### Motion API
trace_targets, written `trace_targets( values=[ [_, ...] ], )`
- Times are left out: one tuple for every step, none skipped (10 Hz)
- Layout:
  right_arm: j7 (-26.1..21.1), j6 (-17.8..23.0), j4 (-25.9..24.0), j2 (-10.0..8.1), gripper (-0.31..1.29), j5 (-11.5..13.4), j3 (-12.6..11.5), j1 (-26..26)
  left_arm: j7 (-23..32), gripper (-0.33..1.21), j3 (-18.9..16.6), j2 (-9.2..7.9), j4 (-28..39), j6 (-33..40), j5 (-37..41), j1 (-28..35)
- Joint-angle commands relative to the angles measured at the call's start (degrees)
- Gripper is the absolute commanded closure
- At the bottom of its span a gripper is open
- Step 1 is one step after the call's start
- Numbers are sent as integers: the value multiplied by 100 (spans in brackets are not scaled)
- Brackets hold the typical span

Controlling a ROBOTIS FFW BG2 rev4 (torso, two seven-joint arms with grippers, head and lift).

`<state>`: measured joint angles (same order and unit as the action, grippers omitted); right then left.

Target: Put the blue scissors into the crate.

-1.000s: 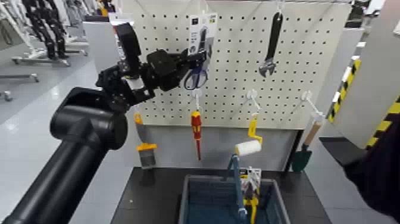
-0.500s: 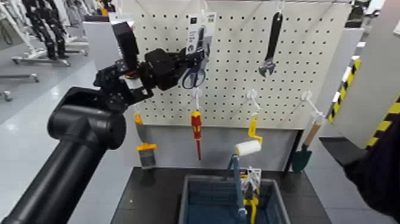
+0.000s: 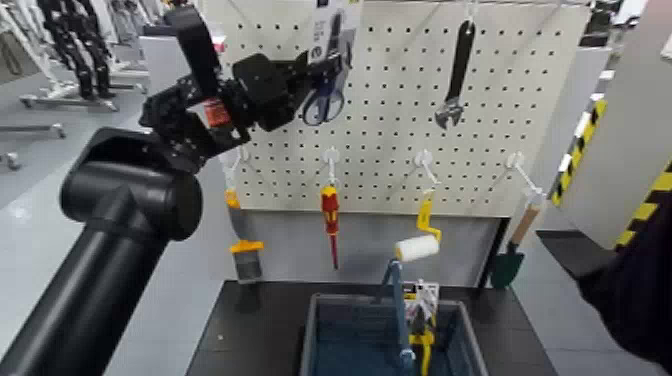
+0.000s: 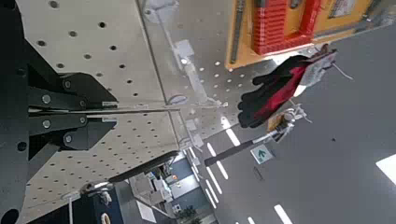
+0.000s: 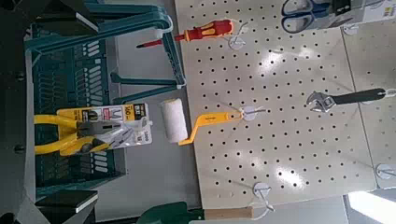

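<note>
The blue scissors (image 3: 322,104) are on their white card (image 3: 334,28), high against the pegboard (image 3: 400,120). My left gripper (image 3: 318,82) is shut on the card just above the blue handles. In the left wrist view the card's thin edge (image 4: 121,112) runs out from between the black fingers (image 4: 65,98). The card's top leaves the head view, so its hook is hidden. Far below, the grey-blue crate (image 3: 318,335) stands on the dark table with its handle bar (image 3: 398,300) upright. The right wrist view shows the crate (image 5: 70,173) and the scissors (image 5: 306,9), with my right gripper (image 5: 63,107) open near the crate.
A wrench (image 3: 457,75), a red-and-yellow screwdriver (image 3: 329,215), a paint roller (image 3: 417,245), a brush (image 3: 243,255) and a trowel (image 3: 510,255) hang on the pegboard. A yellow pliers pack (image 3: 422,320) lies in the crate. My right arm (image 3: 640,280) is at the right edge.
My left arm has risen and carried the scissors card up the pegboard, so the card's top is now cut off by the frame. Crate and other tools are unchanged.
</note>
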<state>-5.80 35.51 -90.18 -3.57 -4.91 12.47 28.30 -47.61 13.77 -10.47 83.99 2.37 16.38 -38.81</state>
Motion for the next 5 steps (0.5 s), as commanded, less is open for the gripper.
trace_targets(
  values=[
    [0,0,0,-3,7,-1,10,0,-3,118,56,-25,715,-149,128,102],
    [0,-9,0,6,7,8,10,9,-3,118,82,-16,961,-211,163,146],
    [-9,-9,0,6,7,-1,10,9,6,118,135,-16,1084,-228,295,181],
    [-18,-18,0,6,7,-1,10,9,6,118,240,-16,1172,-255,471,207],
    [-18,-9,0,6,7,-1,10,9,-21,118,381,-25,1242,-272,752,243]
  ],
)
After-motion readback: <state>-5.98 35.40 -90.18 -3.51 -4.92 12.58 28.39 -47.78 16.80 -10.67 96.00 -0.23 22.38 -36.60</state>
